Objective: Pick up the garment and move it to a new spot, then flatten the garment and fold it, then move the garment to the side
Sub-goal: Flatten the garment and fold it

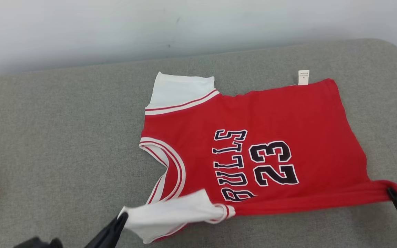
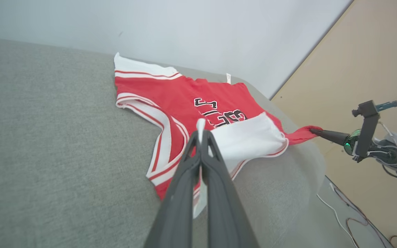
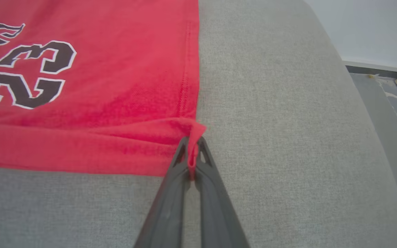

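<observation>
Your red and white cloth shirt [image 1: 288,113] lies spread on the grey cloth cushion [image 1: 64,137]. Your left claw [image 2: 201,132] pinches its white sleeve, right claw [image 2: 311,130] its red corner; the left wrist view shows both.

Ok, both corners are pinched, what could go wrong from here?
1. The right pincer holds only a thin tip of the hem corner; it may slip under tension.
2. The white sleeve in the left pincer is held up off the table and could fold in crooked.

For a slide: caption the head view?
Left gripper pinches the jersey by its white sleeve, right gripper by a hem corner, on a grey cushion.
</observation>
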Available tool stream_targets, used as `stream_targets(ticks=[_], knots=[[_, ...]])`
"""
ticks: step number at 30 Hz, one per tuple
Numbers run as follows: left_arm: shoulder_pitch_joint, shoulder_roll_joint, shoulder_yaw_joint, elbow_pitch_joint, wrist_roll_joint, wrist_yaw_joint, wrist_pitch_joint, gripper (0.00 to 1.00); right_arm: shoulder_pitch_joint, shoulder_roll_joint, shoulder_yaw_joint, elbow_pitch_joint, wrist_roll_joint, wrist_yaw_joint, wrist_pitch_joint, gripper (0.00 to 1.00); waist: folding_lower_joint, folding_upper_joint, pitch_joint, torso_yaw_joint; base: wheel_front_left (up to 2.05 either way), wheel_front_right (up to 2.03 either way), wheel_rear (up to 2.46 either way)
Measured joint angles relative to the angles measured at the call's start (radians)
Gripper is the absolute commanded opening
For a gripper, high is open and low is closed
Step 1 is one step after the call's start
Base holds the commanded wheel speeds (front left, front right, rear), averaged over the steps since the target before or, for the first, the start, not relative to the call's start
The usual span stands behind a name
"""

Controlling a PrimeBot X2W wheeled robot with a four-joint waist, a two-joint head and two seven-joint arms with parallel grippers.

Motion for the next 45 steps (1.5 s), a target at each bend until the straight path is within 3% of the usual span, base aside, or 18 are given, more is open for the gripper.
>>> stream_targets(ticks=[2, 8, 17, 18, 19, 20, 22, 25, 26, 27, 28, 30, 35, 37, 38, 39, 45], knots=[[-0.055, -0.036, -0.006, 0.053, 0.009, -0.006, 0.001, 0.0, -0.045, 0.025, 0.014, 0.016, -0.017, 0.0, 0.037, 0.0, 0.0002, 0.0001, 0.011, 0.0, 0.0, 0.0, 0.0], [-0.217, -0.12, -0.049, 0.207, 0.044, -0.078, -0.001, 0.0, -0.202, 0.078, 0.054, 0.121, -0.052, 0.0, 0.061, 0.0, 0.0003, 0.0001, 0.051, 0.003, 0.0, 0.0, 0.0], [-0.409, -0.215, -0.092, 0.429, 0.18, -0.13, -0.038, 0.0, -0.392, 0.112, 0.128, 0.344, -0.101, 0.0, -0.089, 0.0, 0.0003, 0.0002, 0.104, 0.014, 0.0, 0.0, 0.0], [-0.423, -0.222, -0.091, 0.438, 0.204, -0.135, -0.038, 0.07, -0.403, 0.117, 0.132, 0.366, -0.101, 0.0, -0.105, 0.0, 0.0003, 0.0002, 0.108, 0.015, 0.0, 0.0, 0.0], [-0.432, -0.237, -0.076, 0.44, 0.212, -0.135, -0.04, 0.15, -0.412, 0.121, 0.135, 0.384, -0.106, 0.0, -0.126, 0.14, 0.0003, 0.0002, 0.112, 0.015, 0.0, 0.0, 0.0], [-0.437, -0.251, -0.061, 0.438, 0.221, -0.136, -0.041, 0.15, -0.423, 0.125, 0.137, 0.4, -0.111, 0.0, -0.147, 0.2, 0.0003, 0.0002, 0.116, 0.016, 0.0, 0.0, 0.0], [-0.44, -0.275, -0.022, 0.431, 0.257, -0.137, -0.041, 0.11, -0.444, 0.132, 0.14, 0.43, -0.119, 0.0, -0.189, 0.17, 0.0003, 0.0002, 0.125, 0.016, 0.0, 0.0, 0.0], [-0.437, -0.29, 0.002, 0.412, 0.283, -0.137, -0.041, 0.16, -0.48, 0.15, 0.139, 0.477, -0.131, 0.0, -0.255, 0.3, 0.0003, 0.0002, 0.137, 0.013, 0.0, 0.0, 0.0], [-0.433, -0.29, 0.003, 0.41, 0.288, -0.137, -0.041, 0.16, -0.491, 0.159, 0.14, 0.492, -0.134, 0.0, -0.276, 0.48, 0.0003, 0.0002, 0.14, 0.011, 0.0, 0.0, 0.0], [-0.432, -0.291, 0.005, 0.41, 0.291, -0.137, -0.041, 0.16, -0.502, 0.167, 0.141, 0.509, -0.137, 0.0, -0.295, 0.83, 0.0003, 0.0002, 0.144, 0.009, 0.0, 0.0, 0.0], [-0.432, -0.291, 0.008, 0.41, 0.291, -0.137, -0.041, 0.11, -0.511, 0.174, 0.143, 0.522, -0.138, 0.0, -0.313, 1.0, 0.0002, 0.0002, 0.147, 0.008, 0.0, 0.0, 0.0], [-0.432, -0.291, 0.009, 0.408, 0.3, -0.137, -0.041, 0.12, -0.531, 0.188, 0.144, 0.551, -0.149, 0.0, -0.35, 1.0, 0.0002, 0.0002, 0.152, 0.005, 0.0, 0.0, 0.0], [-0.431, -0.303, 0.024, 0.401, 0.314, -0.137, -0.041, 0.28, -0.564, 0.21, 0.123, 0.583, -0.17, 0.0, -0.414, 1.0, 0.0002, 0.0002, 0.159, 0.004, 0.0, 0.0, 0.0], [-0.421, -0.317, 0.05, 0.405, 0.326, -0.137, -0.041, 0.42, -0.568, 0.215, 0.109, 0.576, -0.182, 0.0, -0.422, 1.0, 0.0002, 0.0002, 0.157, 0.004, 0.0, 0.0, 0.0], [-0.406, -0.327, 0.069, 0.407, 0.327, -0.137, -0.041, 0.81, -0.565, 0.22, 0.104, 0.571, -0.187, 0.0, -0.424, 1.0, 0.0002, 0.0002, 0.155, 0.004, 0.0, 0.0, 0.0], [-0.388, -0.337, 0.095, 0.411, 0.327, -0.137, -0.041, 1.0, -0.559, 0.226, 0.095, 0.554, -0.189, 0.0, -0.424, 1.0, 0.0001, 0.0002, 0.151, 0.003, 0.0, 0.0, 0.0], [-0.236, -0.434, 0.229, 0.39, 0.279, -0.137, -0.041, 1.0, -0.452, 0.244, 0.0, 0.41, -0.189, 0.0, -0.426, 1.0, 0.0001, 0.0002, 0.125, -0.001, 0.0, 0.0, 0.0]])
